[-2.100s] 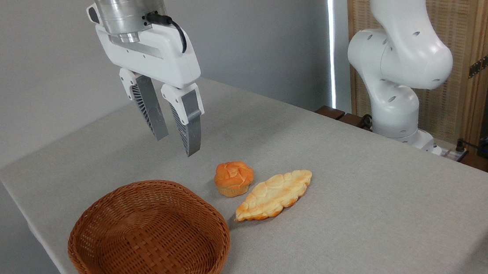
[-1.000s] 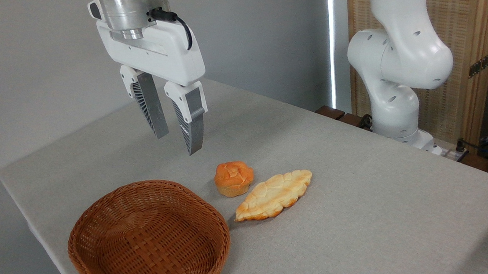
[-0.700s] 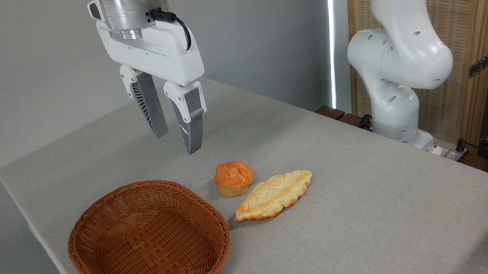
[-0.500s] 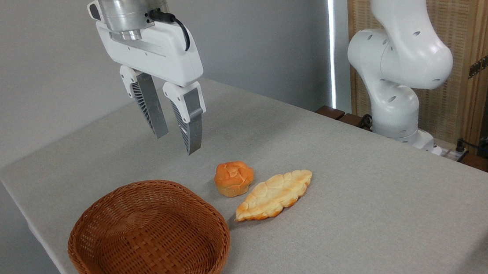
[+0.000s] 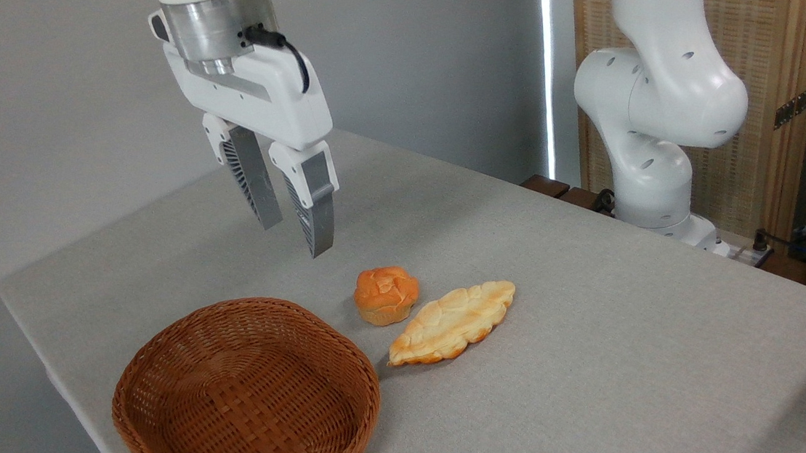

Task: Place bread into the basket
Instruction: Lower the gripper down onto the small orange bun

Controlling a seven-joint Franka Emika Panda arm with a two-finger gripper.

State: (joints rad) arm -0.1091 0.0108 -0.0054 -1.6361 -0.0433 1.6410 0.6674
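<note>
The bread, a small round orange-golden bun with a cracked top, sits on the grey table just right of the basket's far end. The brown woven wicker basket lies oval and low-sided at the front left, with nothing in it. My gripper hangs in the air above the table, up and to the left of the bun. Its two grey fingers point down with a gap between them and hold nothing.
A long flat pale leaf-shaped bread lies right next to the bun on its right. The white arm base stands at the table's far right edge. The table's left edge runs close beside the basket.
The gripper has shifted slightly and its fingers stand just as far apart as a second ago. The bun, flat bread and basket have not moved.
</note>
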